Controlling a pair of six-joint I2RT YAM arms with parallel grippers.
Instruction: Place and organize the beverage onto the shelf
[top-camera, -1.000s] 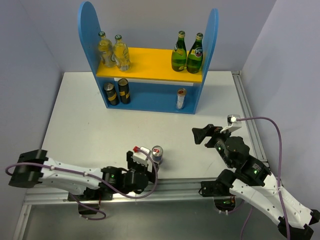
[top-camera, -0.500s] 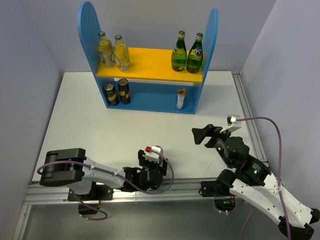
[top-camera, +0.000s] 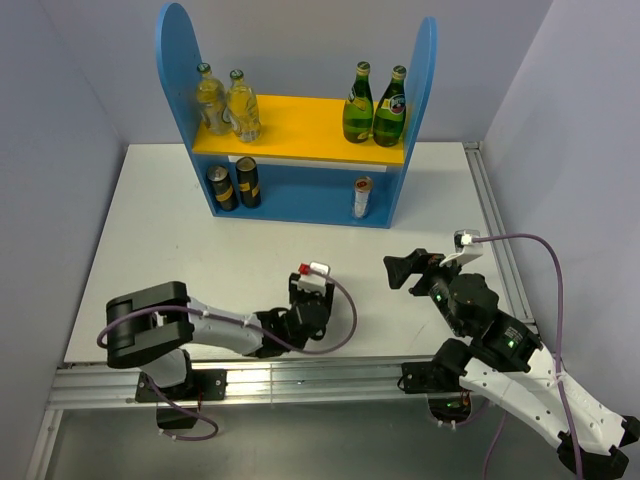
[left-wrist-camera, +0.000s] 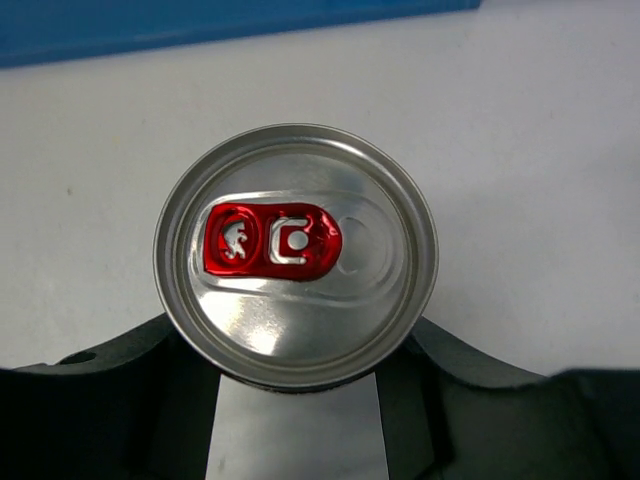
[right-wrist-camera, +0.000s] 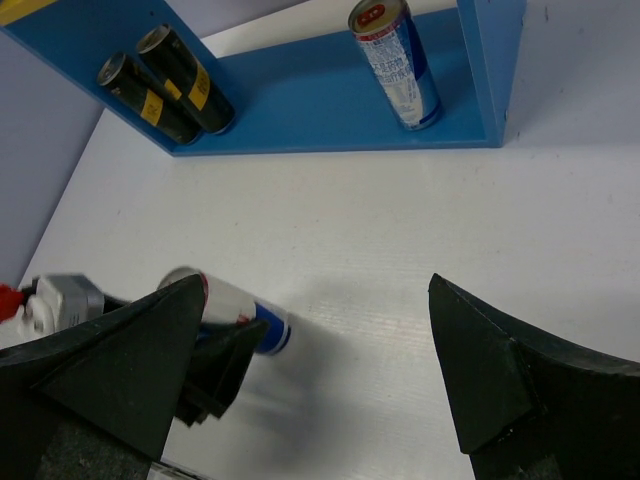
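1. Slim silver can (left-wrist-camera: 296, 255) stands upright on the tabletop (top-camera: 180, 250) near its front edge, well apart from the shelf (top-camera: 175, 60). Its red pull tab faces the left wrist camera.
2. The left gripper (top-camera: 312, 298) is at this can, with its dark fingers (left-wrist-camera: 120, 380) one on each side of the can body. The fingers pinch the can.
3. From the right wrist view the same can shows red and blue marks, a little blurred.
4. The right gripper (top-camera: 405, 270) hangs above the tabletop on the right, pointing toward the shelf. Its fingers are spread wide with nothing between them.
5. On the shelf's yellow upper board (top-camera: 300, 125), two pale-yellow bottles (top-camera: 227, 102) stand at the left end and two green bottles (top-camera: 374, 105) at the right end.
6. On the lower level, two black-gold cans (top-camera: 235, 185) stand side by side at the left.
7. A second silver can (top-camera: 362, 198) stands at the right of that level, just beside the right side panel.
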